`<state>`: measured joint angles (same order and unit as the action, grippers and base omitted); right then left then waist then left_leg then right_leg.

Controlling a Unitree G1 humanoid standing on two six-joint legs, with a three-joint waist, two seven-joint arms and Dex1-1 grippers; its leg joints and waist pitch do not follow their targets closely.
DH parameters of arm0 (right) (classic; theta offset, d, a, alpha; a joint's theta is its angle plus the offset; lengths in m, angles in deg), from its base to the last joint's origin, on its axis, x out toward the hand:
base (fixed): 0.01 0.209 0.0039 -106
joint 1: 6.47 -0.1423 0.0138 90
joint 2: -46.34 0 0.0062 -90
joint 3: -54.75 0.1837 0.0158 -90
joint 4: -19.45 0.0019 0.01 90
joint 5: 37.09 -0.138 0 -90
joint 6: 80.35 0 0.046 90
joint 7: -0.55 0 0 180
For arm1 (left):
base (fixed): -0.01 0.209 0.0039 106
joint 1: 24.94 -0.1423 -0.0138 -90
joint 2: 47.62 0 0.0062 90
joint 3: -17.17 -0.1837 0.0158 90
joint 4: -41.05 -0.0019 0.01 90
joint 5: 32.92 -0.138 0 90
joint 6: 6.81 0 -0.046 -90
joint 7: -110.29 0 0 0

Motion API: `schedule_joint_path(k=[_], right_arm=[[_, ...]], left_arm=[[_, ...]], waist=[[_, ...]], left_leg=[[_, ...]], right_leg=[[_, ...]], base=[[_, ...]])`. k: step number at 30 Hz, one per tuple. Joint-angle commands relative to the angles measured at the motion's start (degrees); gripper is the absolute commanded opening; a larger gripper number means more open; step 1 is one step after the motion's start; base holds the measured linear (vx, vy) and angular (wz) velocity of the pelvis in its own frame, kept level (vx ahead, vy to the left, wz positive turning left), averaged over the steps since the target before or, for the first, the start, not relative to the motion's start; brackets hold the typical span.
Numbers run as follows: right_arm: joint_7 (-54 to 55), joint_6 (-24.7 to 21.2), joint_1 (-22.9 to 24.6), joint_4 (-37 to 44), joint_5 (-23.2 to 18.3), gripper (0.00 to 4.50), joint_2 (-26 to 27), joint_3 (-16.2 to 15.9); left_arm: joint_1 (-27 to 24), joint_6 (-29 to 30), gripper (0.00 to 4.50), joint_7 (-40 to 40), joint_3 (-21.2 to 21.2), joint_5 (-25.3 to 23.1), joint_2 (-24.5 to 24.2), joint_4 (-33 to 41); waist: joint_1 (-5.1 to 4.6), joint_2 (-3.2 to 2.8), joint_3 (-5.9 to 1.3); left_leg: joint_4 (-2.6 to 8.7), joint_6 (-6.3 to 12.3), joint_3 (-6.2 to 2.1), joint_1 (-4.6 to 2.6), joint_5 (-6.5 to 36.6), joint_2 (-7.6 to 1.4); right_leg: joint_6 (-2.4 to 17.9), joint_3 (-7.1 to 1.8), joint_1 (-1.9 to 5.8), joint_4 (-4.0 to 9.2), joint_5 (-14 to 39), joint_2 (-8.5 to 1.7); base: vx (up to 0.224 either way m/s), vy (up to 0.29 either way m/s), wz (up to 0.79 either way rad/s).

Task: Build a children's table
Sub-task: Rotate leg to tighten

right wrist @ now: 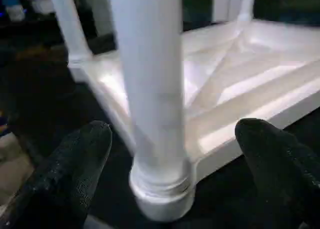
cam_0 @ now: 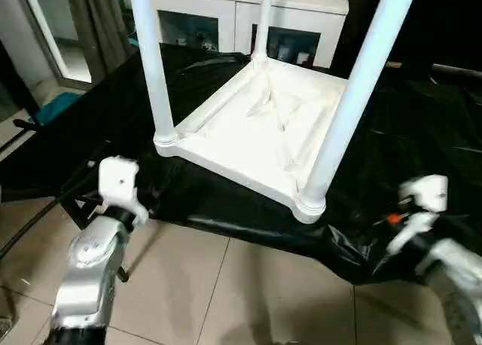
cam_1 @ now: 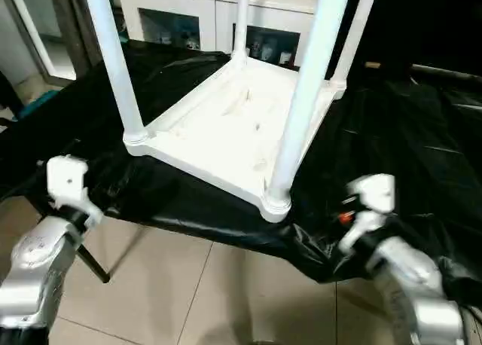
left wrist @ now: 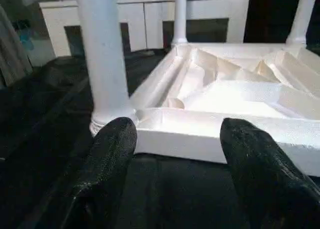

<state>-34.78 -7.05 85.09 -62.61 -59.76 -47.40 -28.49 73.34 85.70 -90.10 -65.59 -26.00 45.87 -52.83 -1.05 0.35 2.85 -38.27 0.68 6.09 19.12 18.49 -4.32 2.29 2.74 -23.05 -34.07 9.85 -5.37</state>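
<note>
The white plastic square children's table [cam_0: 263,130] lies upside down on a black-sheeted surface [cam_0: 422,134], four white cylindrical legs [cam_0: 354,96] socketed; both jaws spread empty; judged next: turning it upright

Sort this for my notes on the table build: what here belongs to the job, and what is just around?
Job: tabletop, lying underside up; four legs standing in its corners, such as the near leg.
Just around: black sheet; white cabinet; curtain; tiled floor.
</note>
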Motion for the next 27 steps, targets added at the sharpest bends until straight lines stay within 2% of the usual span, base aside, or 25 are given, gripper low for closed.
schedule_joint_path(k=[1, 3, 6, 7, 8, 9, 10, 11, 12, 13, 14, 15, 16, 17, 18, 19, 20, 21, 22, 23, 24, 25, 26, 27], right_arm=[[2.7, 1.3, -0.9, -1.5, 1.9, 4.41, 1.2, -0.2], [5.4, 1.5, -1.4, -2.5, 3.5, 4.41, 2.3, -0.3], [8.0, 3.0, -1.1, -2.5, 3.4, 4.41, 3.1, 1.4], [9.1, 3.5, -1.2, -2.9, 3.1, 4.41, 3.5, 2.6], [10.2, 4.0, -1.4, -3.4, 2.9, 4.41, 4.0, 3.8], [11.5, 4.6, -1.6, -3.9, 1.3, 4.41, 5.0, 6.1], [11.5, 4.6, -1.6, -3.9, 1.3, 4.41, 5.0, 6.1], [14.8, 5.9, -2.2, -5.1, -1.0, 4.41, 6.8, 10.7], [15.0, 5.8, -2.2, -5.2, -1.2, 4.41, 6.9, 11.1], [15.1, 5.8, -2.2, -5.3, -1.3, 4.41, 7.0, 11.3], [15.3, 6.1, -2.0, -5.2, -1.0, 4.41, 7.0, 11.3], [15.0, 6.0, -1.7, -4.9, -0.8, 4.41, 7.1, 10.8], [15.0, 6.0, -1.7, -4.8, -0.7, 4.41, 7.1, 10.7], [15.1, 6.2, -1.4, -4.5, -0.4, 4.41, 7.2, 10.1], [15.2, 6.2, -1.2, -4.4, -0.3, 4.41, 7.2, 9.7], [15.5, 6.3, -1.1, -4.1, -0.1, 4.41, 7.6, 9.3], [15.6, 6.6, -1.0, -3.8, 0.6, 4.41, 7.9, 8.6], [15.7, 6.7, -1.0, -3.8, 0.8, 4.41, 8.1, 8.4], [15.7, 6.8, -1.0, -3.8, 1.0, 4.41, 8.5, 8.1], [15.5, 6.7, -1.2, -4.0, 1.1, 4.41, 8.7, 8.0], [14.9, 6.7, -1.1, -4.0, 1.5, 4.41, 8.4, 7.3], [14.6, 6.6, -1.1, -4.0, 1.6, 4.41, 8.2, 7.0], [14.1, 6.6, -1.1, -4.0, 2.0, 4.41, 7.8, 6.3], [13.2, 6.5, -1.2, -3.9, 2.1, 4.41, 7.1, 5.5]], left_arm=[[0.7, 0.8, 3.14, 0.6, -0.7, 0.0, 0.4, -0.4], [1.1, 0.9, 3.14, 1.2, -0.8, 0.0, 0.7, -0.4], [1.6, 0.9, 3.14, 0.9, -1.2, 0.1, 0.8, -0.4], [1.7, 1.0, 3.14, 1.0, -1.3, 0.1, 0.9, -0.4], [1.7, 1.1, 3.14, 1.4, -1.3, -0.1, 1.0, -0.5], [2.1, 1.1, 3.14, 2.0, -1.3, -0.6, 1.0, -0.8], [2.1, 1.1, 3.14, 2.0, -1.3, -0.6, 1.0, -0.8], [2.8, 1.2, 3.14, 2.9, -1.3, -1.2, 1.0, -1.5], [2.8, 1.0, 3.14, 2.9, -1.3, -1.3, 0.9, -1.6], [2.9, 0.8, 3.14, 2.9, -1.4, -1.4, 0.9, -1.7], [3.2, 1.1, 3.14, 3.9, -1.6, -2.3, 0.8, -1.9], [3.7, 0.4, 3.14, 4.7, -1.5, -2.8, 0.9, -2.5], [3.7, 0.4, 3.14, 4.8, -1.5, -2.9, 0.9, -2.6], [4.0, -0.2, 3.14, 5.3, -2.0, -3.9, 0.6, -2.7], [4.2, -0.7, 3.14, 5.3, -2.3, -4.6, 0.4, -2.8], [4.5, -0.7, 3.14, 5.3, -2.7, -5.0, 0.2, -2.9], [4.8, -0.5, 3.14, 5.1, -3.2, -5.3, 0.3, -3.1], [4.9, -0.4, 3.14, 5.1, -3.4, -5.3, 0.3, -3.2], [5.1, -0.2, 3.14, 5.2, -3.5, -5.1, 0.7, -3.2], [5.2, -0.3, 3.14, 5.6, -3.3, -4.7, 1.3, -3.2], [5.3, 0.3, 3.14, 6.3, -2.8, -4.1, 1.9, -2.9], [5.4, 0.5, 3.14, 6.8, -2.8, -4.2, 2.0, -2.9], [5.6, 0.7, 3.14, 7.6, -2.8, -4.5, 2.1, -3.0], [5.6, 0.7, 3.14, 8.0, -2.7, -4.7, 2.1, -3.2]], waist=[[0.41, 0.40, -2.77], [0.40, 0.18, -2.58], [0.44, -0.03, -2.50], [0.50, 0.17, -2.59], [1.03, 0.57, -2.84], [1.01, 0.06, -3.35], [1.60, 1.62, -3.46], [5.69, 1.51, -2.81], [6.13, 1.67, -2.57], [6.54, 1.60, -2.24], [6.71, 0.79, -2.24], [5.91, 0.63, -2.17], [5.40, -0.69, -2.73], [2.83, -2.04, -3.13], [3.30, -2.72, -3.50], [3.67, -3.53, -3.90], [3.81, -3.64, -5.01], [4.31, -3.74, -5.32], [4.52, -3.50, -5.50], [4.44, -1.87, -5.69], [4.07, -0.84, -5.60], [3.96, -0.95, -5.58], [3.49, 1.77, -5.84], [4.09, 1.85, -5.62]], left_leg=[[5.49, 11.28, -2.39, 1.21, -9.8, -6.48], [5.77, 10.30, -2.21, 0.89, -6.9, -6.84], [6.01, 8.92, -1.90, 0.83, -4.2, -7.21], [5.76, 9.64, -1.09, 0.90, -4.3, -6.77], [4.90, 11.02, -0.24, 1.40, -5.2, -6.10], [3.18, 7.22, 2.51, -1.32, -4.0, -6.03], [1.94, 5.52, 2.88, -0.33, -1.3, -4.61], [-3.33, 0.17, 0.37, 1.20, 5.5, -4.44], [-4.41, -0.96, -0.20, 1.59, 6.9, -3.51], [-4.58, -2.34, -1.96, 2.29, 6.2, -2.65], [-1.67, -2.20, -2.19, 0.98, 4.1, -1.82], [1.97, -1.87, -1.76, -0.28, 3.1, -1.51], [5.88, -1.09, -1.28, -2.56, 1.3, -2.17], [10.52, 5.21, -0.48, -3.48, 3.7, -9.99], [10.49, 2.25, -0.32, -2.89, -0.1, -11.77], [10.36, -4.84, 0.73, -3.58, -13.0, -14.85], [9.01, -7.46, 0.19, -4.72, -30.9, -18.92], [8.09, -6.81, 0.37, -5.53, -39.2, -20.34], [7.07, -4.75, 0.52, -6.22, -46.0, -21.26], [5.80, 6.21, -0.36, -6.29, -55.3, -20.90], [5.74, 18.35, -2.53, -4.03, -49.5, -17.13], [4.89, 22.63, -1.65, -2.36, -41.5, -14.21], [-0.15, 22.57, 2.56, 1.28, -22.7, -5.14], [-4.08, 20.27, 2.95, 5.11, -12.9, -2.77]], right_leg=[[11.9, -2.74, 3.14, 2.85, 6.9, -4.50], [12.1, -2.48, 2.67, 3.18, 10.3, -4.21], [12.1, -2.23, 2.64, 3.27, 11.1, -4.16], [12.6, -2.49, 2.70, 3.44, 11.1, -4.75], [14.0, -3.65, 3.58, 4.01, 12.0, -6.60], [14.3, -6.63, 1.76, 5.75, 15.3, -5.74], [15.3, -8.90, 3.48, 6.25, 16.6, -6.22], [18.8, -16.91, 5.21, 9.72, 24.4, -10.51], [18.9, -18.52, 5.07, 10.11, 25.5, -9.62], [17.4, -19.46, 5.07, 9.82, 26.8, -6.84], [12.6, -19.69, 3.52, 9.45, 26.9, -1.14], [8.7, -18.46, 2.61, 8.89, 26.7, 2.84], [4.1, -16.12, 1.05, 7.47, 23.7, 6.50], [1.5, -5.37, -3.63, -3.55, 16.3, 5.62], [1.8, -3.89, -3.02, -3.65, 10.5, 4.01], [1.6, -1.83, -4.12, -3.46, 3.6, 2.79], [-0.5, -0.25, -4.87, -4.72, 2.3, 1.71], [-1.2, 0.38, -5.99, -5.37, 2.4, 1.12], [-1.2, 0.79, -7.06, -6.16, 2.7, 0.57], [0.2, 1.20, -8.05, -8.25, 3.8, -1.01], [2.2, -0.45, -6.50, -7.79, 4.7, -2.14], [5.0, -1.57, -4.79, -5.46, 2.6, -2.81], [13.9, -3.35, -0.32, -0.64, -6.1, -3.97], [21.1, -5.61, 3.53, 2.75, -8.1, -8.25]], base=[[0.000, 0.000, 0.00], [0.000, 0.000, 0.00], [0.000, 0.000, 0.00], [0.000, 0.000, 0.00], [0.000, 0.000, 0.00], [0.000, 0.000, 0.00], [0.002, 0.045, -0.21], [0.002, 0.045, -0.21], [-0.025, 0.091, -0.38], [-0.045, 0.129, -0.46], [-0.045, 0.129, -0.46], [-0.045, 0.168, -0.42], [-0.061, 0.195, -0.37], [-0.061, 0.195, -0.37], [-0.070, 0.183, -0.33], [-0.037, 0.165, -0.39], [-0.037, 0.165, -0.39], [-0.007, 0.128, -0.51], [-0.008, 0.063, -0.58], [-0.008, 0.063, -0.58], [-0.028, -0.023, -0.65], [-0.048, -0.126, -0.43], [-0.048, -0.126, -0.43], [-0.043, -0.155, -0.13]])
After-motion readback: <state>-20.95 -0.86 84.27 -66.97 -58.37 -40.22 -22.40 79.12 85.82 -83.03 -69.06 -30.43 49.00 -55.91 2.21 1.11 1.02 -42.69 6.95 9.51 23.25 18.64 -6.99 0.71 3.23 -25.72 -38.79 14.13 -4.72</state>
